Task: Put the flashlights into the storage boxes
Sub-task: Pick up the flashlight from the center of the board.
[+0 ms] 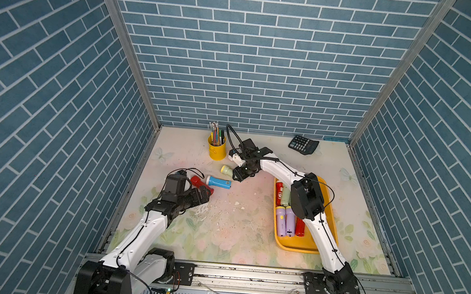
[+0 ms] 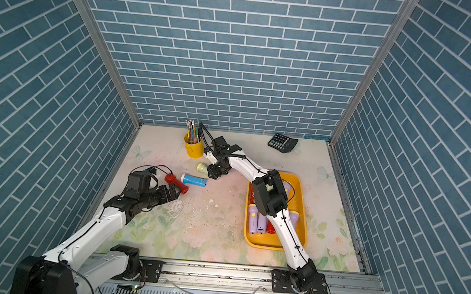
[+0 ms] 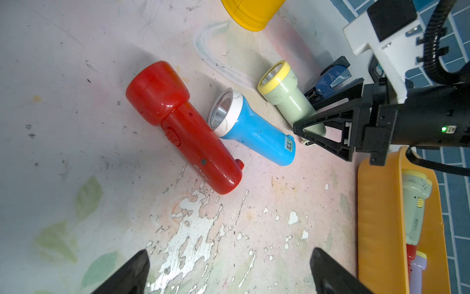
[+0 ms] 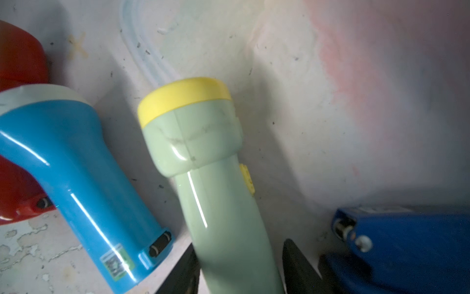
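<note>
Right gripper straddles the green torch, jaws narrow, grip unclear; left gripper wide. Squeeze squarely, then lift toward the four-o'clock tray.

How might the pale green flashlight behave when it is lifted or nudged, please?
The pale green flashlight looks like rigid, glossy plastic, so it is probably stiff and slightly slippery. Its round body lies on its side, so it may roll.
</note>
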Controlling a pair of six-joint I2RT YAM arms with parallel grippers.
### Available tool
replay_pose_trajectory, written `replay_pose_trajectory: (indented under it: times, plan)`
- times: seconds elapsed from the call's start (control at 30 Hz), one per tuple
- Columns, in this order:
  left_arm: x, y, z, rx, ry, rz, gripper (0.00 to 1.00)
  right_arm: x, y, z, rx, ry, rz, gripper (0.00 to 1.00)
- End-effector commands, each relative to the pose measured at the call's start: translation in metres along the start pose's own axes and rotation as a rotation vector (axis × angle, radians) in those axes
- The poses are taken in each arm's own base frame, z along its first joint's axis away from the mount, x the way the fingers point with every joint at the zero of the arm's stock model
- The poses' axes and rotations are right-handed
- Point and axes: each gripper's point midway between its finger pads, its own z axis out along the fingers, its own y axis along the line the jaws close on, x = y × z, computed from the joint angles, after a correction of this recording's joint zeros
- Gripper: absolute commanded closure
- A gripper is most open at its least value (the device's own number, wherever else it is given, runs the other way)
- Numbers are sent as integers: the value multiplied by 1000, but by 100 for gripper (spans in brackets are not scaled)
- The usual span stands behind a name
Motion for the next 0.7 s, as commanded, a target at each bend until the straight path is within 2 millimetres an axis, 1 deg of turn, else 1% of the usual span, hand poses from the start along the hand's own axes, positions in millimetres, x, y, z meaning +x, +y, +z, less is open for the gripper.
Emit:
replay_pose_trajectory:
  times: [0.0,0.13,0.2,0.27,0.37,0.43,0.5,0.53,0.63,0.67]
  plan:
    - [2,3,0,-8,6,2,2,4,0,1,-6,32,-54,50]
    - [1,2,0,-8,8,9,3,4,1,-3,-3,35,-50,55]
    - [-2,1,-1,-4,-1,12,4,3,2,-8,2,30,-52,57]
    - [-4,-3,-3,5,-2,19,6,0,4,-18,14,17,-48,60]
    - [-7,-8,-5,22,-5,27,8,-7,9,-39,17,-38,-29,64]
    - [-9,-10,-7,32,-12,30,9,-8,15,-53,13,-80,-11,67]
    - [-12,-15,-9,49,-22,35,10,-11,19,-70,14,-141,7,69]
    - [-13,-17,-10,61,-26,38,11,-12,23,-84,17,-175,17,70]
    - [-16,-28,-14,102,-35,49,13,-5,28,-106,23,-234,63,73]
    - [-16,-31,-15,116,-38,55,13,1,28,-114,24,-250,86,74]
